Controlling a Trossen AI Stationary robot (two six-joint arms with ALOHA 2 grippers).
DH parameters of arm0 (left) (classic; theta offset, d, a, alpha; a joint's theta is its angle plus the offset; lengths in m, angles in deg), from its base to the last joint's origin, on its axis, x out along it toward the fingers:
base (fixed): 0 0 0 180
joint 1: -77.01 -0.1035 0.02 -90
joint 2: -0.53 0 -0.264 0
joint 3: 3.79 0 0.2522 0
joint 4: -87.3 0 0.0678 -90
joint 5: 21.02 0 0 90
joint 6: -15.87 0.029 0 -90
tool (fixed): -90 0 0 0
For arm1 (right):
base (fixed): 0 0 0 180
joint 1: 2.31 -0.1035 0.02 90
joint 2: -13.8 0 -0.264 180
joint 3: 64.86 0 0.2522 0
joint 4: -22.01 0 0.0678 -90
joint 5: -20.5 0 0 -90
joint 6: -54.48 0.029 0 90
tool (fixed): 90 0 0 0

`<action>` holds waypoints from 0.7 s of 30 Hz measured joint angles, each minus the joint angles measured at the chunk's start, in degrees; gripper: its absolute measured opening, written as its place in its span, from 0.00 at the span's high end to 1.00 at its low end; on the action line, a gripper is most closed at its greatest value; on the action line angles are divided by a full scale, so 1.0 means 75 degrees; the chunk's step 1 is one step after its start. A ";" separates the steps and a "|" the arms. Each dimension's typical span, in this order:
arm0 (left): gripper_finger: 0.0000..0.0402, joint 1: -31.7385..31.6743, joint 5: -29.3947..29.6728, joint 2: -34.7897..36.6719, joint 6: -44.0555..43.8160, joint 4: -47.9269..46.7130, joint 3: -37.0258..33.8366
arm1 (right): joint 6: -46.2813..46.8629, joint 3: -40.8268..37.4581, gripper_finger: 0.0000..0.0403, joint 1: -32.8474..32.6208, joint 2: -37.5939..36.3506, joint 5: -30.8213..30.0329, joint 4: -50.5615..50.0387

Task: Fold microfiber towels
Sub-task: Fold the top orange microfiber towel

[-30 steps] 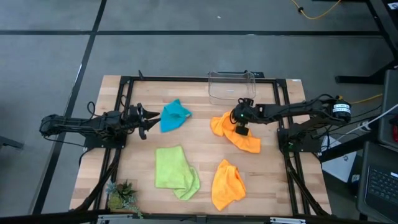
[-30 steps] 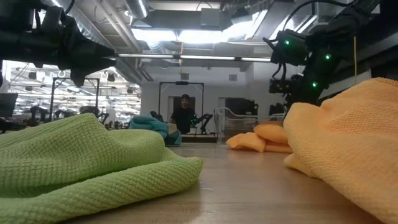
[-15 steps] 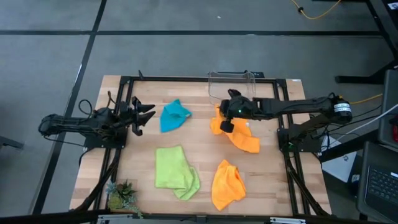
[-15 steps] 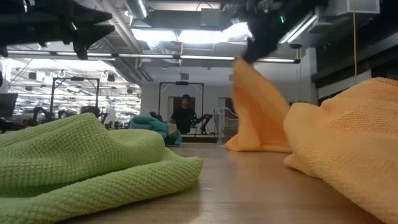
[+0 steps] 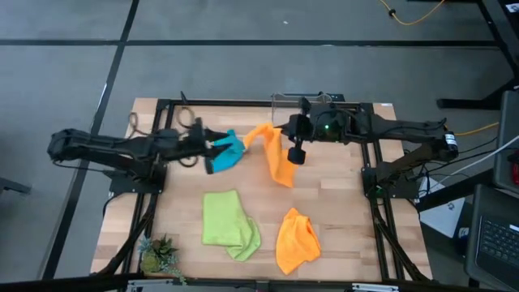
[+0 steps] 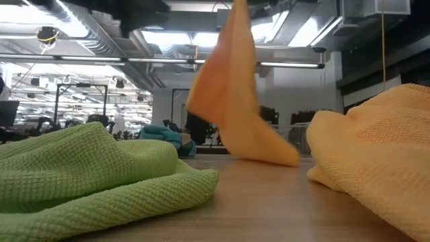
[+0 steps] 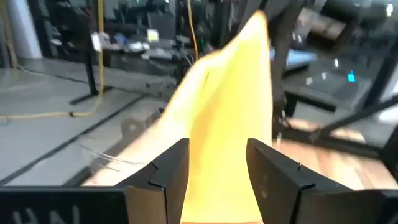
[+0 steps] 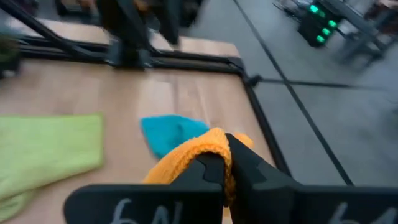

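Observation:
An orange towel [image 5: 276, 158] hangs in the air over the table's middle, with my right gripper [image 5: 284, 134] shut on its top. My left gripper [image 5: 211, 148] is open above the turquoise towel [image 5: 229, 150] and points at the hanging orange towel [image 7: 230, 106], still short of it. The turquoise towel lies crumpled on the table. A lime green towel [image 5: 229, 223] and a second orange towel [image 5: 296, 239] lie crumpled near the front edge. My right gripper pinches an edge of the orange towel [image 8: 208, 144] between its two fingers, coming from the table's right side and slanting down. The cloth hangs slack below the fingers in a long drape [image 6: 232, 101]. Its lower end [image 6: 282, 158] reaches the tabletop.
A clear plastic bin [image 5: 304, 101] stands at the far edge, partly under my right arm. A small green plant [image 5: 158, 255] sits at the front left corner. Black frame rails [image 5: 243, 103] run around the table. Bare wood shows between the towels.
My right gripper has risen and gone toward the table's left and far edge, drawing the orange towel up out of its heap until it hangs. My left gripper has risen and moved toward the right, over the turquoise towel.

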 joint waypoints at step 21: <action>0.62 0.0306 0.0457 -0.4257 0.1093 0.1040 0.2285 | 0.0402 0.0057 1.00 -0.0917 0.0028 0.0588 0.0073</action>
